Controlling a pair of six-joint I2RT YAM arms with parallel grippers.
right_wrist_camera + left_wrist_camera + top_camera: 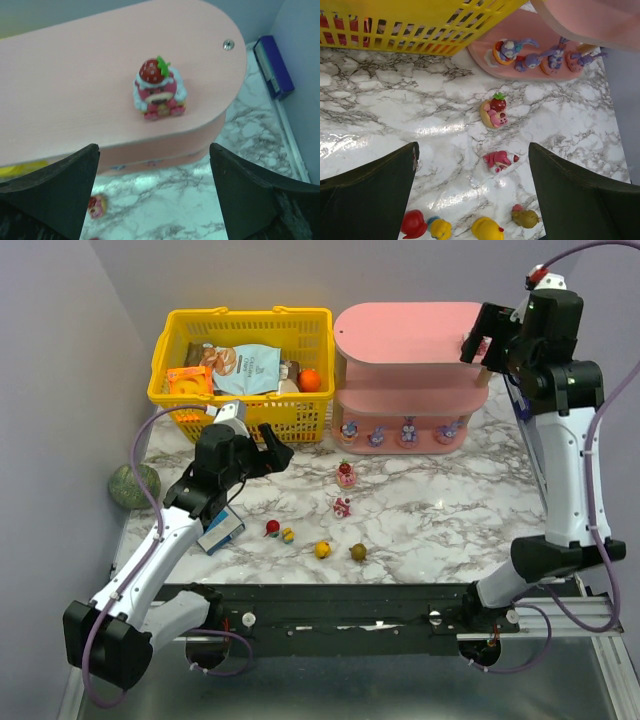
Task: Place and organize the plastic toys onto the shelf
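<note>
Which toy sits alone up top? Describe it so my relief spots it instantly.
Find the pink three-tier shelf beside the yellow basket. On its top board, near the right end, stands a pink figurine with a red strawberry cap. It is the only toy up there; the purple bunnies line the bottom board.

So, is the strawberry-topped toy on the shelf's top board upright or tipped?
Upright: the pink strawberry-topped plastic toy stands on its feet on the pink board, strawberry uppermost.
</note>
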